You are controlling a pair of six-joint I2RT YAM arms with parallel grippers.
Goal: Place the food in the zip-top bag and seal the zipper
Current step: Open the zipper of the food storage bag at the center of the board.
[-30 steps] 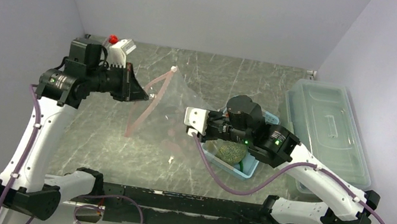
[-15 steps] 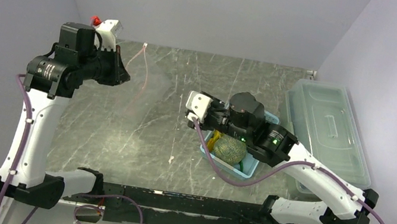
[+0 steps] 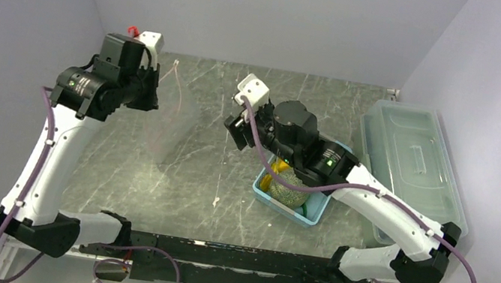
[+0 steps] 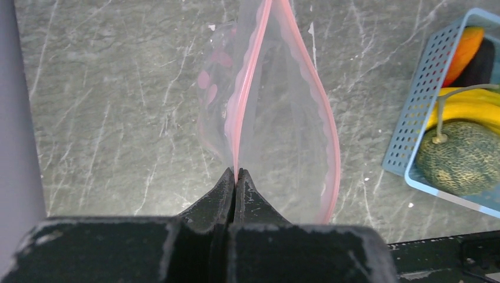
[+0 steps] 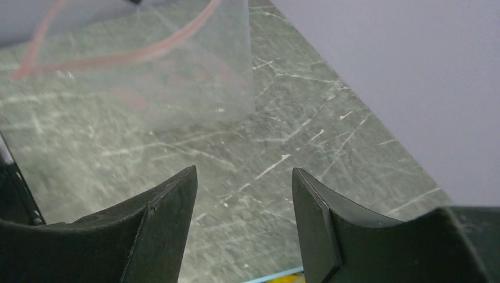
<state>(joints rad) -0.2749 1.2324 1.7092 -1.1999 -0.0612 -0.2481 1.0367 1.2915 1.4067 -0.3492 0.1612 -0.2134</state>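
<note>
My left gripper (image 3: 154, 93) is shut on the pale-pink zipper (image 4: 237, 118) of the clear zip-top bag (image 3: 176, 124) and holds it hanging above the table, mouth gaping open in the left wrist view (image 4: 289, 124). My right gripper (image 3: 233, 129) is open and empty, raised to the right of the bag and apart from it; its view shows the bag (image 5: 177, 76) ahead of the fingertips (image 5: 177, 188). The food lies in the light-blue basket (image 3: 266, 192): netted melon (image 4: 466, 159), yellow bananas (image 4: 469, 109), orange carrot (image 4: 466, 44), dark eggplant (image 4: 482, 63).
A large clear lidded box (image 3: 411, 163) stands along the right wall. The basket (image 4: 413, 118) sits right of centre, under my right arm. Grey walls close in the table at the back and both sides. A black rail (image 3: 229, 260) runs along the near edge.
The left gripper has swung the hanging bag left and back, then a little right. The right gripper has risen from the basket's left edge toward the back, facing the bag.
</note>
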